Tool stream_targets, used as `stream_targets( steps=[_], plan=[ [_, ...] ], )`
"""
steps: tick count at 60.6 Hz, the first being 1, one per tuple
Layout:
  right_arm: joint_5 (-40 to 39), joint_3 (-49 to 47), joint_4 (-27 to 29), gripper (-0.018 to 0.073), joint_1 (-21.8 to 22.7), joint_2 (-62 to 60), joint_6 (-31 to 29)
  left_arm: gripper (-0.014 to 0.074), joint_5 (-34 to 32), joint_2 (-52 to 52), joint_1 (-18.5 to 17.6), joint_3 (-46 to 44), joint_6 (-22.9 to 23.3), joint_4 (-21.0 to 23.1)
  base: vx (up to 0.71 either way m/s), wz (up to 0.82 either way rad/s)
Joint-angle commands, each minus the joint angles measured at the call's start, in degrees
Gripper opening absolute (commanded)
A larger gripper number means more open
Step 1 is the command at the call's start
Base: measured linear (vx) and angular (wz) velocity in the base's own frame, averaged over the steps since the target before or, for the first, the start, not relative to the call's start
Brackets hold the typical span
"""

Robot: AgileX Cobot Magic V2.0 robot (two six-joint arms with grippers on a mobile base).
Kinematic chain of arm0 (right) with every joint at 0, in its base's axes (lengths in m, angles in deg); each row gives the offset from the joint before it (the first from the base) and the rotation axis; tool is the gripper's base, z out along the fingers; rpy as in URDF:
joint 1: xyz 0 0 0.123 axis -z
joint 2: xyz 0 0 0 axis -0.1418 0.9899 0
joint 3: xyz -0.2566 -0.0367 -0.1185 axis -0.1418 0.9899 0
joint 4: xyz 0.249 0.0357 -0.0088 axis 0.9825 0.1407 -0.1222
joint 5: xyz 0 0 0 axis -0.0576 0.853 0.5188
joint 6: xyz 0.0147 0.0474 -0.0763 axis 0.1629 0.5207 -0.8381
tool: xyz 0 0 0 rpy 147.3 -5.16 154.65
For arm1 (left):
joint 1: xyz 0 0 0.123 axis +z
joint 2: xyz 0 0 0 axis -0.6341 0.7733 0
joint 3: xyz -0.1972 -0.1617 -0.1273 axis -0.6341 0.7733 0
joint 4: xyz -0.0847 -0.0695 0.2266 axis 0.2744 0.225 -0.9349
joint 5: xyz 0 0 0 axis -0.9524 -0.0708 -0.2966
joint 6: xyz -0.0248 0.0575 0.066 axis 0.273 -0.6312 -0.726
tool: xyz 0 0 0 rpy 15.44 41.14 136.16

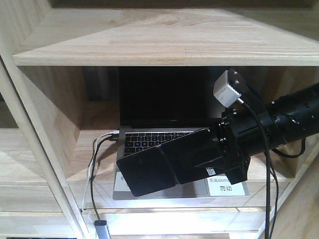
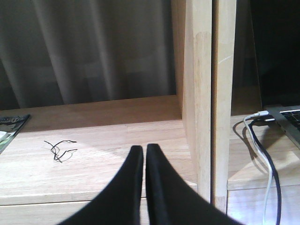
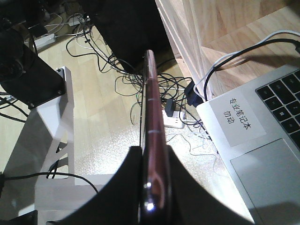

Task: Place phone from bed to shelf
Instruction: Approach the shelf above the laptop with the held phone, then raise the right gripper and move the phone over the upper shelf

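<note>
Right hand [image 3: 153, 154] clamps the slim glossy black phone's [image 1: 149, 172] flat faces near one end, above the grey laptop [image 1: 149, 141]; the phone is likely light, rigid, slippery, breakable. Left hand [image 2: 144, 157] is clenched, empty.

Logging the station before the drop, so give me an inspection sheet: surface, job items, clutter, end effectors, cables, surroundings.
Surface: shelf, light wood; one tier holds an open laptop.
Job's things: phone held in air before the laptop, not set down; bed not seen.
Clutter: white label on laptop; black thread on neighbouring tier.
End effectors: right end effector shut on phone; left end effector shut, empty.
Cables: white and black leads at laptop; tangle on floor.
Surroundings: grey curtain behind shelf.
</note>
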Motion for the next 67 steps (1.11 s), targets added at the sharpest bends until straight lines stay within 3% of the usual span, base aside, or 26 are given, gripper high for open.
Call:
stream_targets(
  steps=[1, 57, 67],
  plan=[
    [4.6, -1.5, 4.5, -0.0002, 0.1, -2.0, -0.3, 0.0001, -4.1, -0.8, 0.1, -1.3, 0.3, 0.5, 0.0, 0.0],
    [4.6, -1.5, 4.5, -0.0002, 0.1, -2.0, -0.3, 0.0001, -4.1, -0.8, 0.1, -1.3, 0.3, 0.5, 0.0, 0.0],
    [4.5, -1.6, 4.8, -0.0002, 0.1, -2.0, 5.2, 0.0001, -4.1, -0.8, 0.1, -1.3, 0.3, 0.5, 0.0, 0.0]
  ],
)
